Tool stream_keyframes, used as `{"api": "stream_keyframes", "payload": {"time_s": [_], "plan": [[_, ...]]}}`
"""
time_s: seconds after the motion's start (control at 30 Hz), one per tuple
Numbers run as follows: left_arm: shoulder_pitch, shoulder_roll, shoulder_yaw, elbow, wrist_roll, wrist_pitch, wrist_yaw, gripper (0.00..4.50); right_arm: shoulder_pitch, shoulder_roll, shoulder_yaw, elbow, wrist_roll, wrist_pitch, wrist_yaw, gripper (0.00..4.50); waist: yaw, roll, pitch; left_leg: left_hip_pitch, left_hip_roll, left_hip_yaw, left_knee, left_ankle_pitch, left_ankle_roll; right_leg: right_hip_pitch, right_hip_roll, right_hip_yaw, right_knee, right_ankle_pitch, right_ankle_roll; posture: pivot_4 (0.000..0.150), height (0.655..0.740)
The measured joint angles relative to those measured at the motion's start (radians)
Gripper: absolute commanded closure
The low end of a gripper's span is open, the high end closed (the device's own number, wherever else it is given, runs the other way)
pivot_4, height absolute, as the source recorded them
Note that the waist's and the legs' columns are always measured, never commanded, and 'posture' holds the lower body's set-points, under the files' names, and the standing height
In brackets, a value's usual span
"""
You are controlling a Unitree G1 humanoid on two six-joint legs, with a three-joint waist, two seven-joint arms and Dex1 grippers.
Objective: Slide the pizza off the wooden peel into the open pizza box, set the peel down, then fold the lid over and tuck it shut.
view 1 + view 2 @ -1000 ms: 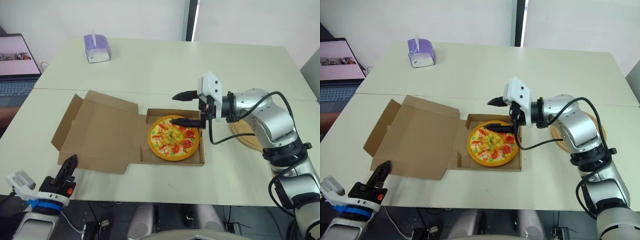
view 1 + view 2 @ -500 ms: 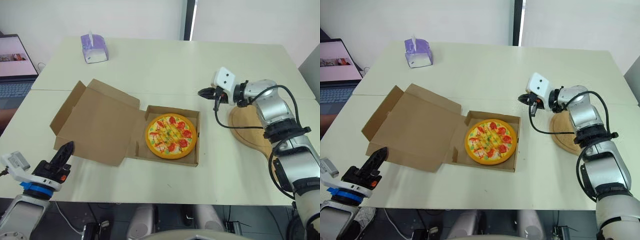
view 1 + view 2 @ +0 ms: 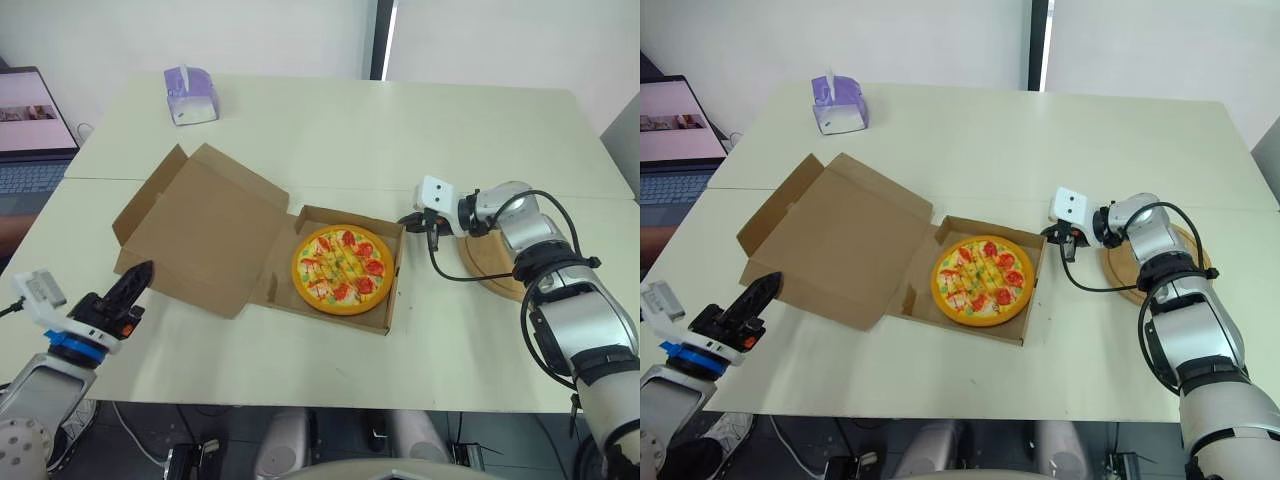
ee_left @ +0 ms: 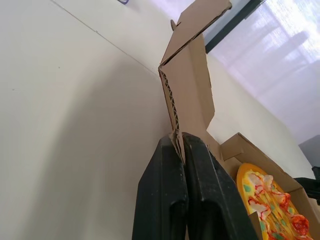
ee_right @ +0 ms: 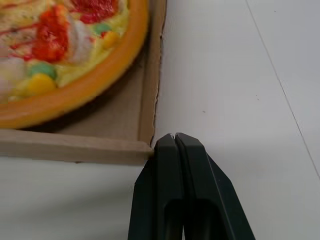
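The pizza (image 3: 340, 268) lies in the base of the open cardboard box (image 3: 392, 300). Its lid (image 3: 200, 232) is spread out to the left, tilted up a little. The round wooden peel (image 3: 487, 262) lies on the table right of the box. My right gripper (image 3: 404, 219) is shut with nothing in it, and its fingertips (image 5: 175, 142) rest at the outside of the box's far right corner. My left gripper (image 3: 145, 270) is shut too, its fingertips (image 4: 181, 142) right at the lid's near left corner, holding its edge.
A purple tissue box (image 3: 190, 95) stands at the far left of the table. An open laptop (image 3: 30, 130) sits on another surface off the left edge. A seam (image 3: 330, 188) runs across the table behind the box.
My right gripper has shut and pulled back from over the pizza to the box's far right corner. The left gripper has moved the lid's near corner toward the back and up a little. The camera has hardly shifted.
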Motion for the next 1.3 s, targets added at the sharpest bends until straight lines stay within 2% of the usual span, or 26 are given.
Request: {"api": "stream_keyframes", "payload": {"time_s": [0.17,0.4,0.6,0.83,1.0,1.3], "plan": [[-0.230,0.049,-0.103,0.072,0.085,0.035,-0.038,4.50,0.143,-0.057,-0.031,-0.237,0.056,0.134,0.069,4.43,0.008,0.001,0.000,-0.001,-0.002,-0.002,0.000,0.000,0.000,0.000,-0.002,-0.002,0.000,0.000,0.000,0.150,0.7400],[-0.540,0.041,-0.279,0.226,0.232,0.058,-0.145,4.50,0.341,-0.129,-0.072,-0.575,0.110,0.326,0.050,4.43,0.009,0.001,0.001,-0.001,-0.003,-0.003,0.000,0.000,-0.001,0.000,-0.002,-0.003,0.000,0.000,0.001,0.150,0.7400],[-0.715,-0.017,-0.362,0.369,0.347,0.047,-0.238,4.50,0.467,-0.180,-0.100,-0.789,0.151,0.459,0.013,4.43,0.010,0.001,0.001,-0.001,-0.003,-0.003,0.001,0.001,-0.002,0.000,-0.002,-0.004,0.000,0.001,0.001,0.150,0.7400],[-0.981,-0.140,-0.456,0.620,0.504,-0.012,-0.357,4.50,0.629,-0.233,-0.153,-1.040,0.219,0.612,-0.039,4.43,0.023,0.000,0.001,-0.004,-0.004,-0.007,0.002,0.002,-0.005,0.000,-0.002,-0.007,0.000,0.001,0.001,0.150,0.7400],[-1.118,-0.201,-0.475,0.767,0.590,-0.077,-0.436,4.50,0.673,-0.232,-0.159,-1.124,0.251,0.664,-0.082,4.43,0.014,0.000,0.001,-0.007,-0.004,-0.009,0.002,0.003,-0.006,-0.002,-0.002,-0.008,0.000,0.001,0.001,0.150,0.7400],[-1.156,-0.223,-0.469,0.874,0.667,-0.141,-0.514,4.50,0.683,-0.224,-0.175,-1.123,0.244,0.645,-0.202,4.43,0.002,0.000,0.001,-0.008,-0.004,-0.010,0.002,0.004,-0.007,-0.003,-0.002,-0.009,0.000,0.001,0.001,0.150,0.7400]]}}
